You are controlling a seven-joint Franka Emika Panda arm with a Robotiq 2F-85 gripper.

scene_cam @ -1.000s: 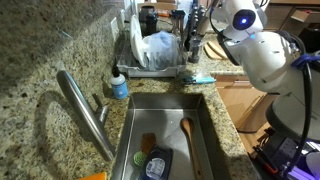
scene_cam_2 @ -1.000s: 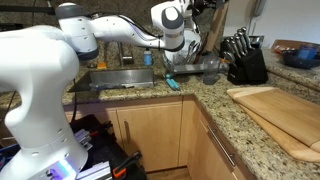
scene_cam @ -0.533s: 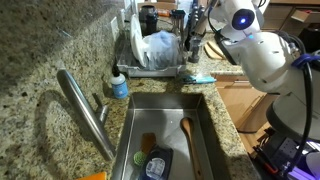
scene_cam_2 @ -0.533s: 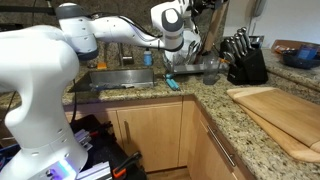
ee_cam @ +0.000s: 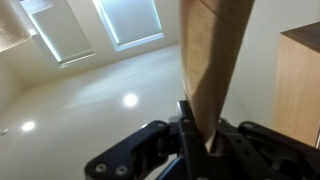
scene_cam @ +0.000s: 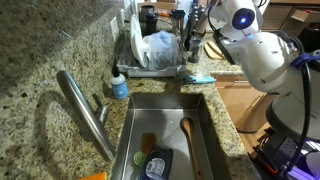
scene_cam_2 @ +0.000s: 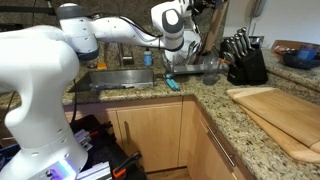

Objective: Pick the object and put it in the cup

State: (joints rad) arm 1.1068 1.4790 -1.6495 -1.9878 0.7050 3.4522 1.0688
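Your arm [scene_cam_2: 120, 28]: reaching out roughly level | wrist: aimed upward | pincer [ee_cam: 203, 138]: clamped on a wooden piece [ee_cam: 212, 60] between its fingers

The arm [scene_cam_2: 40, 90] is cased in smooth, glossy white shells, bulging and rounded at each link, with thin dark seams where one segment meets the next. In both exterior views a round joint cap [scene_cam: 243, 18] shows as a dark disc set in the white housing. In the wrist view the gripper [ee_cam: 200, 138] is matt black, built of angular linkage bars and flat plates, and its jaws are slim and dark.
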